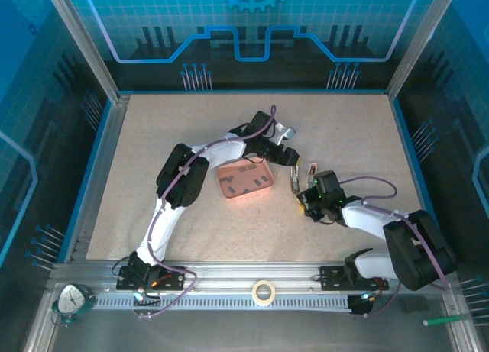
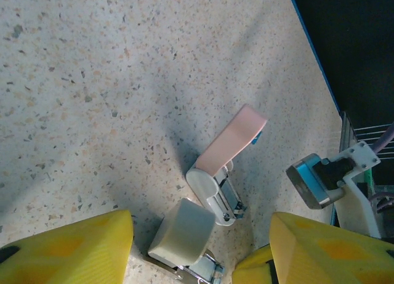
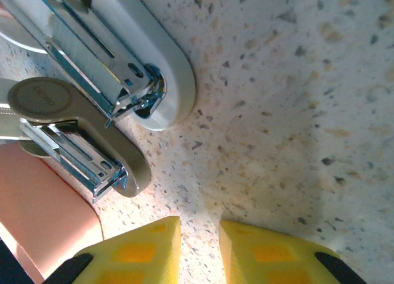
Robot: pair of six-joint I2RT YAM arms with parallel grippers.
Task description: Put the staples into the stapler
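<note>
Staples, tiny dark grey metal strips (image 1: 243,178), lay in the shallow salmon-pink tray (image 1: 263,186) mid-desk. Opened white-and-pink mini stapler (image 2: 217,182) lay on the speckled beige desk (image 1: 168,130) beside a grey-green one (image 2: 183,238). Left gripper (image 2: 200,247) jaws spread, empty. Right gripper (image 3: 199,247) jaws nearly together, pinching nothing. No readable writing.

I see the speckled beige table (image 1: 153,161) carrying a salmon-pink tray (image 1: 244,179) beside my left end effector (image 1: 288,155), and probably two small staplers (image 1: 295,179) between both end effectors.
</note>
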